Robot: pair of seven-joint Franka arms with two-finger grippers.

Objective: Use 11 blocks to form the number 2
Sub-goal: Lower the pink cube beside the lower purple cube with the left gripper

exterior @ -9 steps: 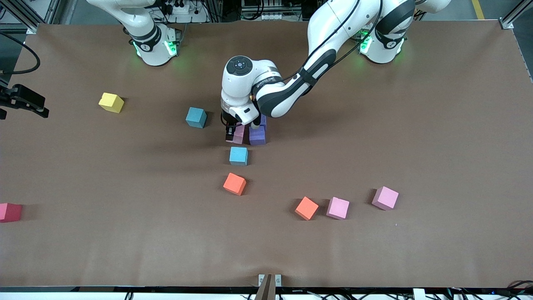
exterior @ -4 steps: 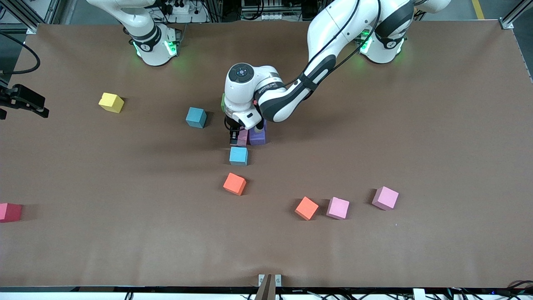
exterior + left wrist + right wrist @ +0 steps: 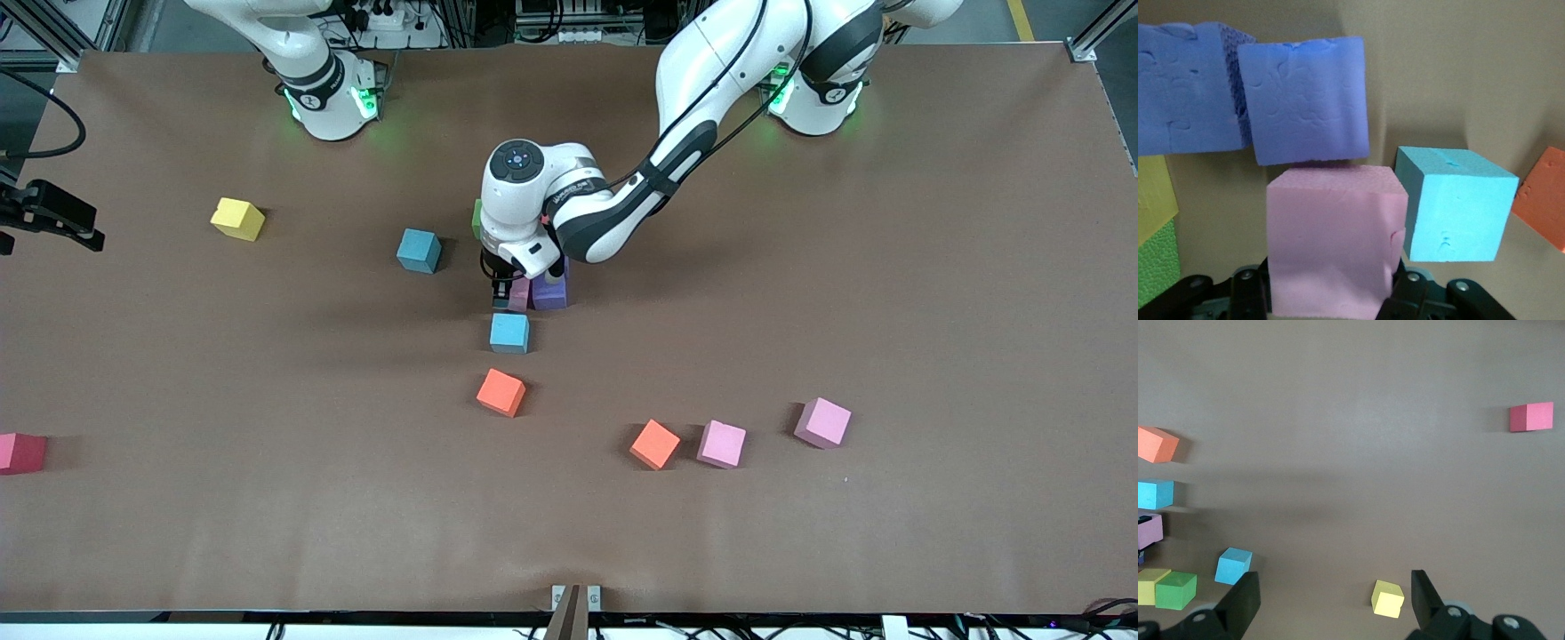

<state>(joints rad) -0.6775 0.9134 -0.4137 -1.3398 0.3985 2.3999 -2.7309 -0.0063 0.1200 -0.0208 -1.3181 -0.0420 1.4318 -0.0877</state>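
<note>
Left wrist view: we see left tool (image 3: 1331, 300) clamping pink block (image 3: 1335, 240).
Handling: light, soft foam; we'd grip flat sides.
Right tool (image 3: 1335, 603): apart, waiting.

The left gripper (image 3: 1328, 293) holds a pink block (image 3: 1331, 240) between its two fingers, low at the table. A purple block (image 3: 1305, 100) touches the pink one just past the fingertips, and a second purple block (image 3: 1185, 90) stands beside that one. A light blue block (image 3: 1455, 203) sits just beside the held pink block, outside one finger. Outside the other finger a yellow block (image 3: 1153, 197) and a green block (image 3: 1157, 267) show partly. An orange block (image 3: 1543, 197) lies near the light blue one.
</note>
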